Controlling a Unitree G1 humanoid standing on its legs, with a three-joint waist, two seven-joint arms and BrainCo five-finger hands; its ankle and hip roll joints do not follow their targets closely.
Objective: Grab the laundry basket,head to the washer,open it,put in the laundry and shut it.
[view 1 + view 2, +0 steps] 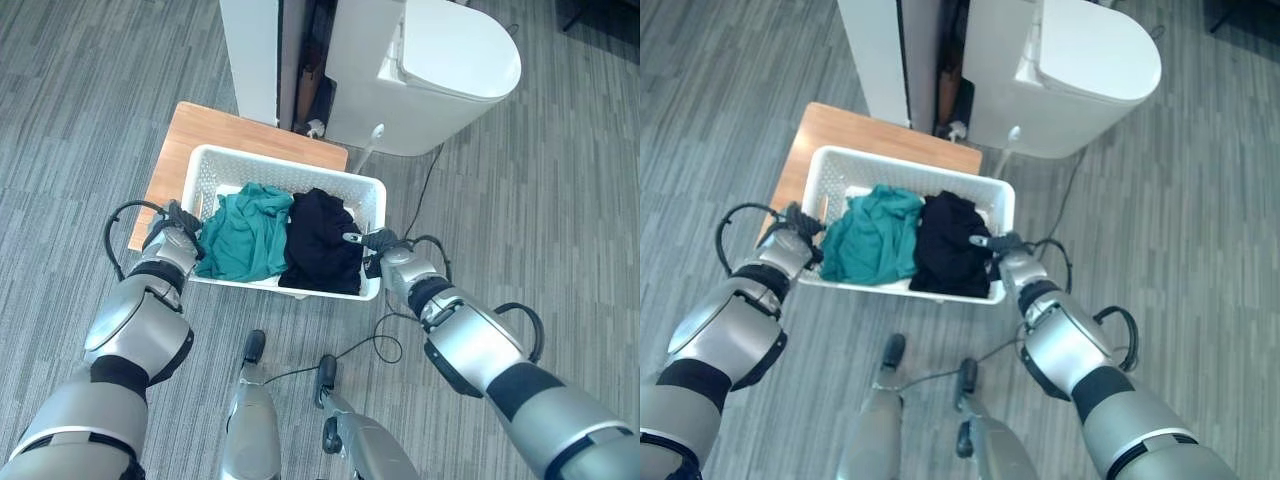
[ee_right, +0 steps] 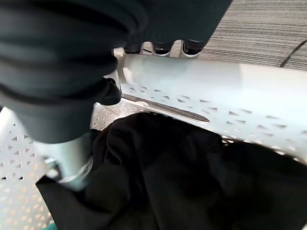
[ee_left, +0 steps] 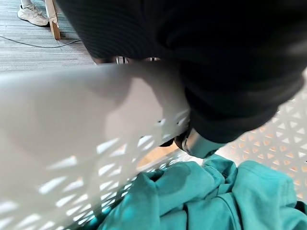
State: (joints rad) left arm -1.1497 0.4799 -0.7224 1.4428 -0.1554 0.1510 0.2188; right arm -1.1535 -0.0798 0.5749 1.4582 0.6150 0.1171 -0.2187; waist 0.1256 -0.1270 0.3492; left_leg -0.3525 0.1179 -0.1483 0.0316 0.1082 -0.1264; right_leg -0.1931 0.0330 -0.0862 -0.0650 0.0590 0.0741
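Left eye view shows us a white perforated laundry basket (image 1: 210, 170) between our two hands, its far end over a low wooden tabletop (image 1: 215, 128). Our left hand (image 1: 182, 222) is clamped on the basket's left rim. From the left wrist view, its fingers go over the outside of the white wall while the thumb (image 3: 199, 143) presses on the inside, just above the teal garment (image 3: 201, 201). Our right hand (image 1: 372, 241) is closing on the opposite rim in the same way. In the right wrist view, its fingertips (image 2: 158, 48) hook over the edge by the handle slot and the thumb (image 2: 72, 158) reaches down inside against the black garment (image 2: 182, 177).

Between the hands, the teal garment (image 1: 243, 232) lies in the half of the basket nearer the left hand. The black garment (image 1: 322, 240) lies in the half nearer the right hand, and the two touch along the middle. Beyond the basket, further from both hands, stands a white appliance with a rounded lid (image 1: 455, 50), and beside it a white upright panel (image 1: 250, 55). A grey hose (image 1: 366, 150) comes down from the appliance toward the basket's far corner on the right hand's side. Grey striped carpet (image 1: 560, 200) covers the floor all around. Past the left hand, the left wrist view catches a person's white shoe (image 3: 32, 14) on the floor.
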